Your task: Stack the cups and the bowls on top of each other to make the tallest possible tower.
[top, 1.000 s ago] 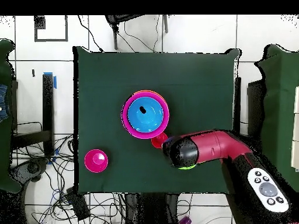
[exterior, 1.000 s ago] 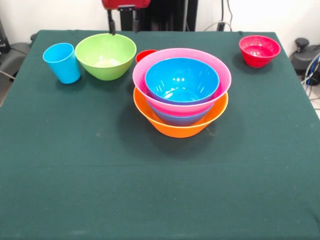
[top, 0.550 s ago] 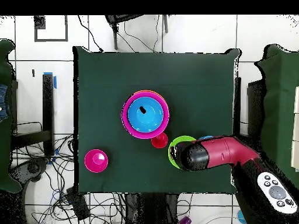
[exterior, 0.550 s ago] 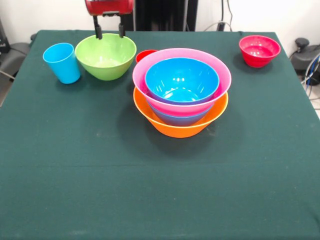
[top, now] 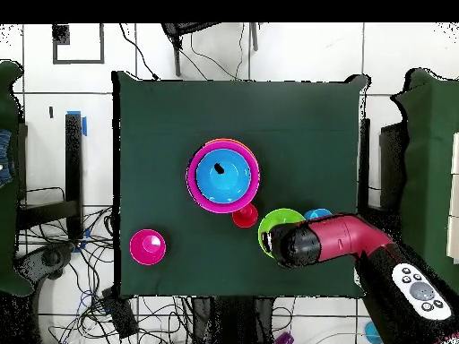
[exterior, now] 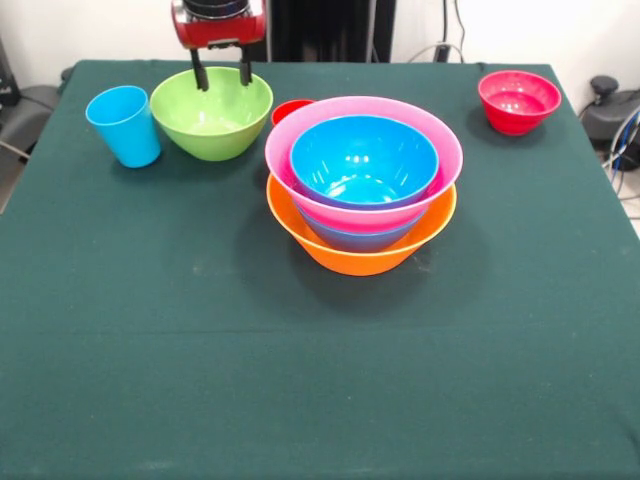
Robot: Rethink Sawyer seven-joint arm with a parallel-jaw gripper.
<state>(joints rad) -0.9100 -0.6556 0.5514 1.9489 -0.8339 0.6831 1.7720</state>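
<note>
My gripper (exterior: pixel 222 77) is open, its two black fingertips hanging at the far rim of the lime green bowl (exterior: pixel 211 113), nothing between them. I cannot tell whether they touch the rim. A light blue cup (exterior: pixel 124 125) stands beside that bowl. The tower (exterior: pixel 362 180) has a blue bowl (exterior: pixel 363 158) nested in a pink bowl (exterior: pixel 440 150), a bluish-purple bowl under it, and the orange bowl (exterior: pixel 360 252) as base. A red cup (exterior: pixel 289 108) peeks out behind the tower. From overhead, the arm (top: pixel 327 244) covers part of the lime green bowl (top: pixel 276 221) and hides the gripper.
A small red bowl (exterior: pixel 519 100) sits alone at the table's far corner, seen overhead as the small red bowl (top: pixel 147 246). The dark green table (exterior: pixel 320 380) stretches wide in front of the tower. Cables lie on the floor past the table's edges.
The gripper has dropped lower and shifted slightly, now level with the lime green bowl's far rim. Bowls and cups have not moved.
</note>
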